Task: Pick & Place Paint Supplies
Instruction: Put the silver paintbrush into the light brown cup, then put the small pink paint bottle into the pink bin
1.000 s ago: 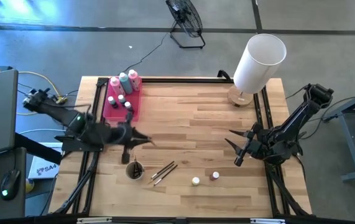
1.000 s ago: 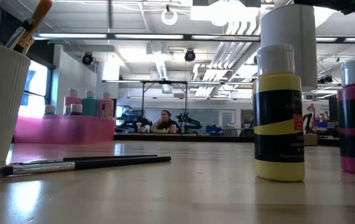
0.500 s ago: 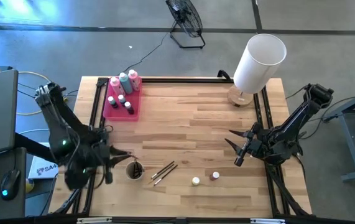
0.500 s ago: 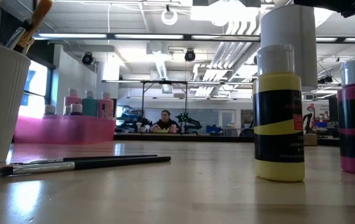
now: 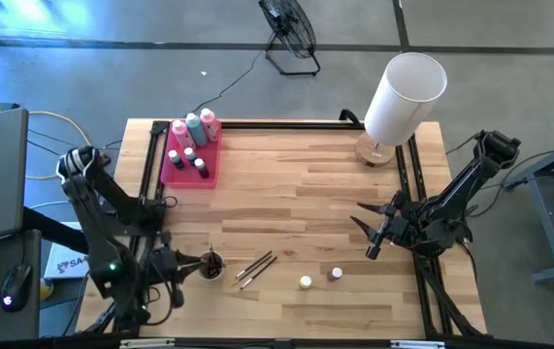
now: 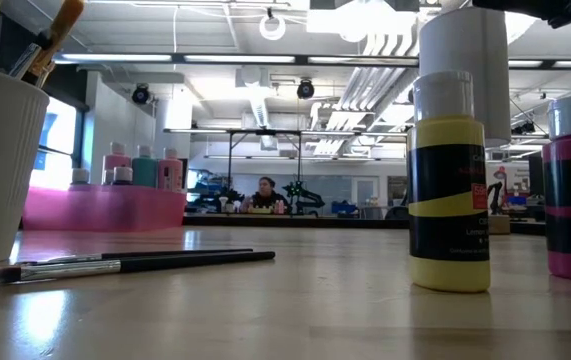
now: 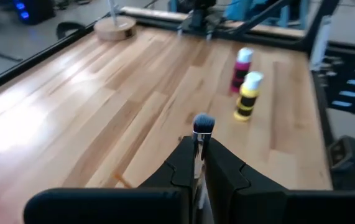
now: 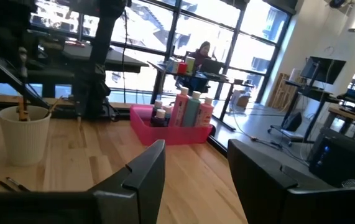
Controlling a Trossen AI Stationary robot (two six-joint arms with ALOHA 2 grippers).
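Wooden worktop (image 5: 335,184). Left pincer (image 7: 197,163) clamped on brush (image 7: 202,126), near white cup (image 5: 211,266). Right pincer (image 5: 374,233) spread wide, empty, waiting at far side. Risk: thin handle twisting in grip, missing cup, or knocking it over.
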